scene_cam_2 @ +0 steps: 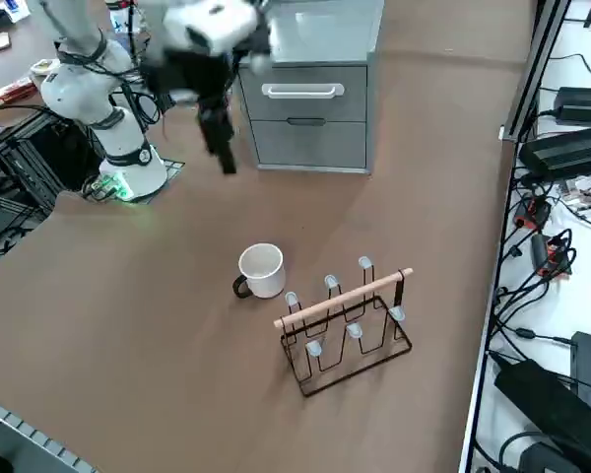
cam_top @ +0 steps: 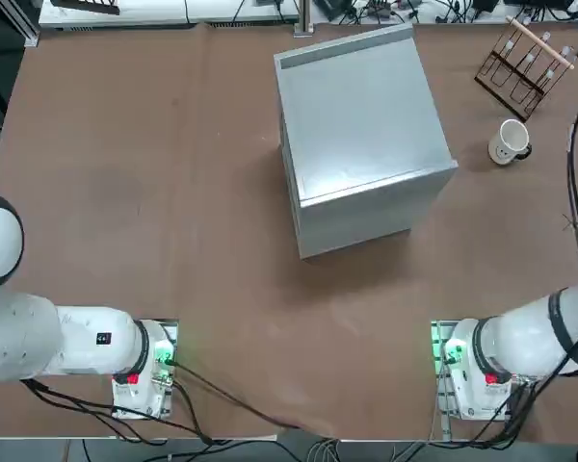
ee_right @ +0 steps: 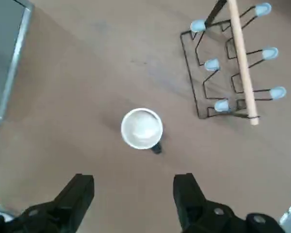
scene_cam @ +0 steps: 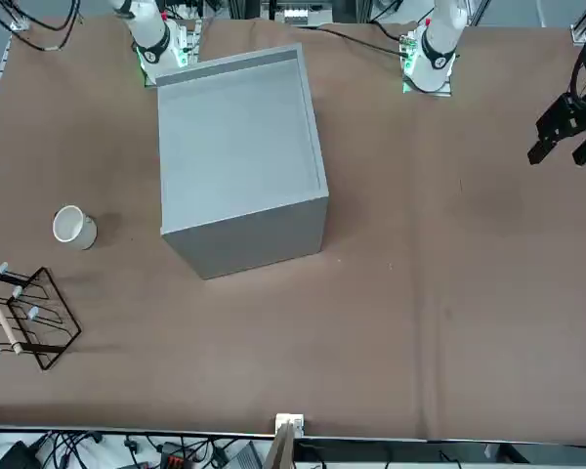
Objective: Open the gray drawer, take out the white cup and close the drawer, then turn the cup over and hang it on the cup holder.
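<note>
Wrist view alone shows open pincer (ee_right: 133, 194) above white cup (ee_right: 142, 128); side view, drawer (scene_cam_2: 308, 93) closed

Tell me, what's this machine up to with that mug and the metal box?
The right gripper hangs open in the air above the white cup, holding nothing. The cup stands upright on the table, out of the gray cabinet, whose drawers look shut. The cup holder stands beside the cup, apart from it, with nothing hung on it yet. Turning the cup over and hanging it remain to be done.

White arm (scene_cam_2: 89, 94), black end effector (ee_right: 133, 201)
</note>
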Robot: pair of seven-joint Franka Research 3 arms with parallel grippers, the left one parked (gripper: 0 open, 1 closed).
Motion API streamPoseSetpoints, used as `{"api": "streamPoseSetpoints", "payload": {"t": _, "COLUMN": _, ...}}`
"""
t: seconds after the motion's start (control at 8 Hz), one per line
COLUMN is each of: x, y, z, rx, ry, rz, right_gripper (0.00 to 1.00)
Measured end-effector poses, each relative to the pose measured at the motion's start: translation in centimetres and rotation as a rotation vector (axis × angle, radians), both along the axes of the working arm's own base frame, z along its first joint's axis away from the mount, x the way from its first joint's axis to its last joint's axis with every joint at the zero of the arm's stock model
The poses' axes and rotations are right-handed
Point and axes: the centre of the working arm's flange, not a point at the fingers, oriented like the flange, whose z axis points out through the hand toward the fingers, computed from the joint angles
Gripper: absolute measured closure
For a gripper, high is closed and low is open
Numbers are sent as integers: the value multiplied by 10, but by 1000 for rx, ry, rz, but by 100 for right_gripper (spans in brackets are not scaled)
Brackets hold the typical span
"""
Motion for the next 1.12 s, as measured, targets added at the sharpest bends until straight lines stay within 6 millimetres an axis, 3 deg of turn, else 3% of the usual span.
{"api": "streamPoseSetpoints", "payload": {"t": 0.88, "x": -69, "y": -131, "z": -178, "rx": 254, "ry": -254, "rz": 265, "right_gripper": 0}}
{"api": "streamPoseSetpoints", "payload": {"t": 1.12, "x": -88, "y": -153, "z": -230, "rx": 346, "ry": -321, "rz": 273, "right_gripper": 0}}
